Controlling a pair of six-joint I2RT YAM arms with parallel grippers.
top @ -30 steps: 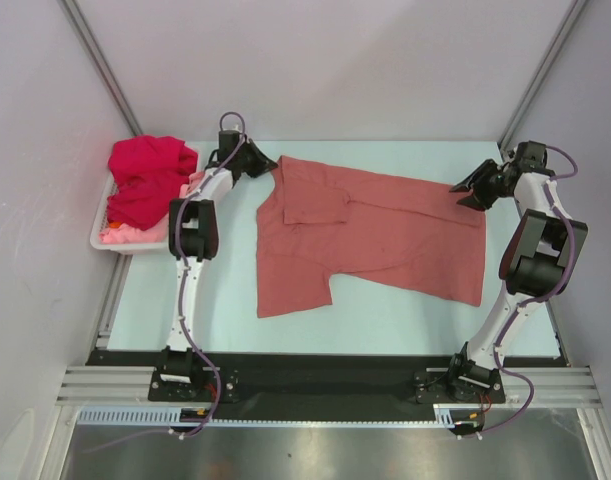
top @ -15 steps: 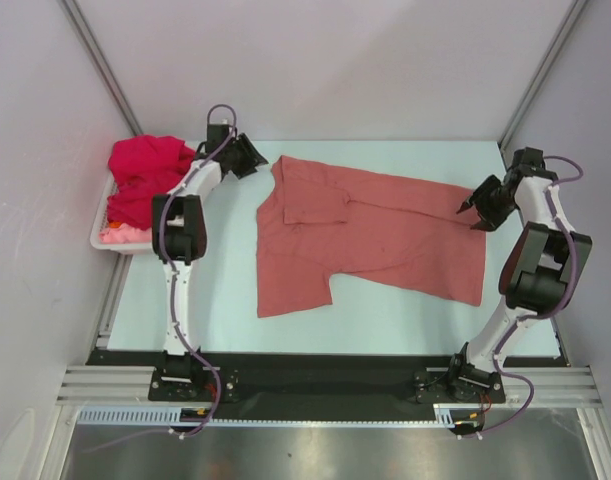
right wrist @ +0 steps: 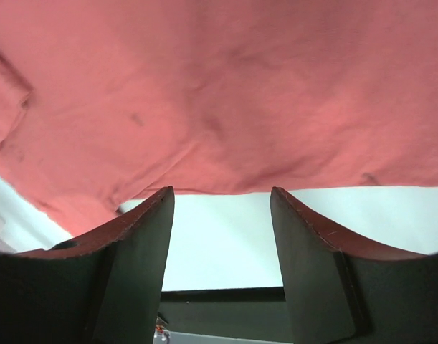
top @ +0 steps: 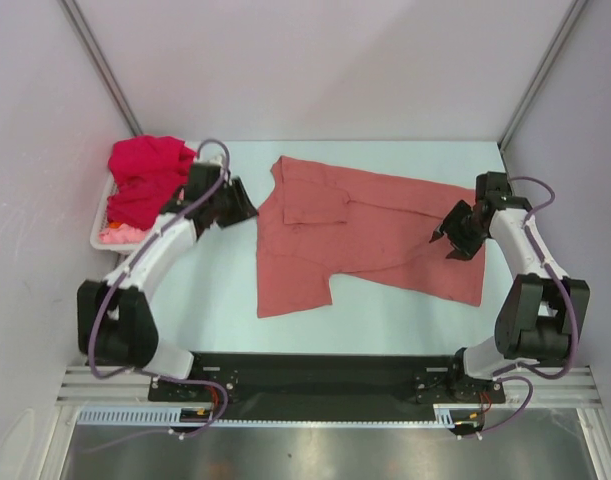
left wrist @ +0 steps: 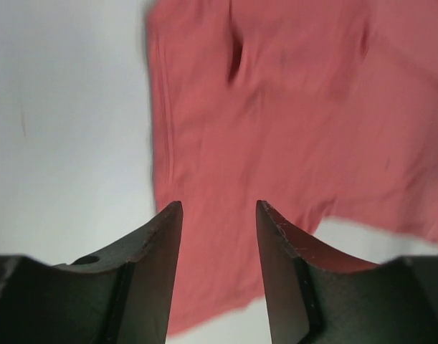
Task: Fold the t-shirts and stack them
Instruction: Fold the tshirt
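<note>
A dusty salmon-red t-shirt (top: pixel 370 240) lies spread across the middle of the table, one sleeve folded over near its back left. My left gripper (top: pixel 245 206) hovers at the shirt's left edge, open and holding nothing. In the left wrist view the left gripper (left wrist: pixel 219 208) has the shirt (left wrist: pixel 290 107) below and beyond its tips. My right gripper (top: pixel 445 236) is open and empty above the shirt's right part. In the right wrist view the right gripper (right wrist: pixel 222 192) frames bare table, with the shirt's hem (right wrist: pixel 226 86) just beyond. A bright crimson t-shirt (top: pixel 145 178) and a light pink one (top: pixel 118 235) sit in the basket.
The white plastic basket (top: pixel 99 232) stands at the table's left edge, just behind the left arm. Grey walls close in the table at the back and on both sides. A black base rail (top: pixel 325 375) runs along the near edge.
The left gripper opened, let go of the shirt's back-left corner and swung nearer along its left edge. The right gripper moved left and nearer over the shirt, its jaws a little wider.
</note>
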